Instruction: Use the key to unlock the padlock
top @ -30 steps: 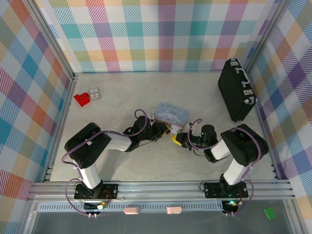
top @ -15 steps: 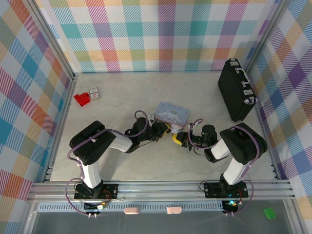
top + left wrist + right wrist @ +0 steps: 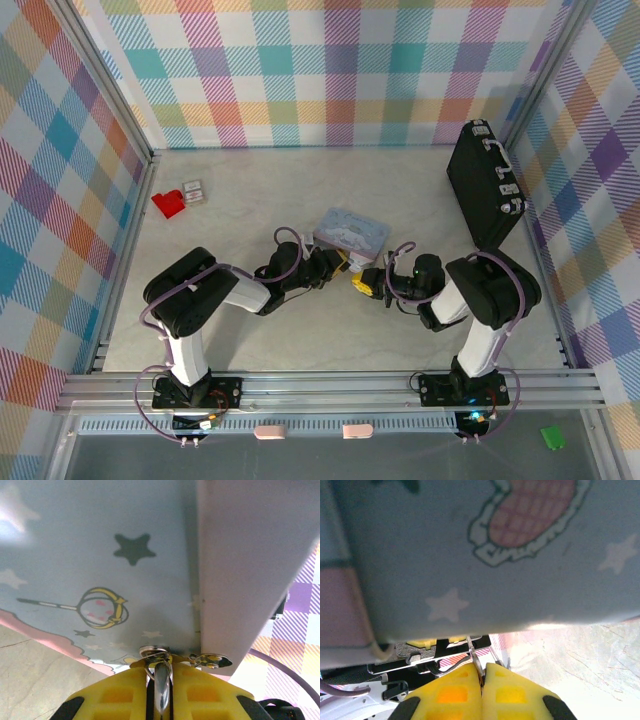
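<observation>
**Left claw** point(image 3: 160, 675): the yellow fingers point(image 3: 120, 695) are clamped on a thick, rounded silver bar, apparently the padlock's shackle. A wire ring point(image 3: 152, 652) sits just past the fingertips. A flat metal tab point(image 3: 210, 661) lies beside the ring, to the claw's right.

**Right claw** point(image 3: 481, 666): the yellow fingers point(image 3: 450, 695) are pressed together. A thin, straight silver blade, apparently the key, stands between the tips.

**Pose:** in the top view both arms lie low over the desk point(image 3: 300, 330). The left arm point(image 3: 230, 290) and the right arm point(image 3: 480, 290) are folded at the elbow, with their forearms reaching toward the middle. The two claws point at each other and stand close together, tip nearly to tip.

**In the way:** the pastel cartoon tin point(image 3: 352, 230) stands directly ahead of both claws. Its printed wall rises close above the fingertips in each wrist view.

**Padlock:** in the top view it cannot be told apart from the yellow fingers in the narrow gap between the claws, at the tin's near edge.

**Farther out:**
- A black briefcase point(image 3: 485, 185) lies well beyond the right claw, toward the far right corner.
- A red plastic piece point(image 3: 168, 203) and a small box point(image 3: 193, 192) touching it sit well beyond the left claw, near the left wall.
</observation>
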`<state>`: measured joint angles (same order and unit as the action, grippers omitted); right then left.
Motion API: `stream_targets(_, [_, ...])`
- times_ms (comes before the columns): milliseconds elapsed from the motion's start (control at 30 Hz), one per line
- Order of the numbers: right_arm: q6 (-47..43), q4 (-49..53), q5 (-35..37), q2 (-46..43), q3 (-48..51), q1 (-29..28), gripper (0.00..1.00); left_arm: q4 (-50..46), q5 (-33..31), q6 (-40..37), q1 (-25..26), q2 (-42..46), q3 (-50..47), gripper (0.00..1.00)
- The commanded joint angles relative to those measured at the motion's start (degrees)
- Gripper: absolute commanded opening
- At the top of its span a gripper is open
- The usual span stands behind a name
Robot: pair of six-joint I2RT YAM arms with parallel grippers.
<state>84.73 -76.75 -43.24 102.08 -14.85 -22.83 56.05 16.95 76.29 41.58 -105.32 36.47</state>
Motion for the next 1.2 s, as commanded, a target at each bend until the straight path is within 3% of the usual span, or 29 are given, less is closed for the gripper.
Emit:
stream_targets(0, [0.3,-1.7,0.4,-0.3,-1.7,0.2,0.00,6.4,3.2,1.3,1.2,-0.1,-0.1,0.00])
stream_targets(433, [-2.8,6.8,1.6,-3.4,-1.3,0.2,0.00,7.3,2.4,1.7,1.7,0.2,-0.5,0.00])
stream_targets(733, [-7.7,18.8,1.2,-10.4,0.4,0.5,0.00,7.5,-1.3,2.5,-0.1,-0.4,-2.1,0.00])
stream_targets(1167, [-5.5,15.1,-0.5,-10.1,-0.7,0.5,0.00,7.9,-0.7,2.3,-0.1,0.1,-2.1,0.00])
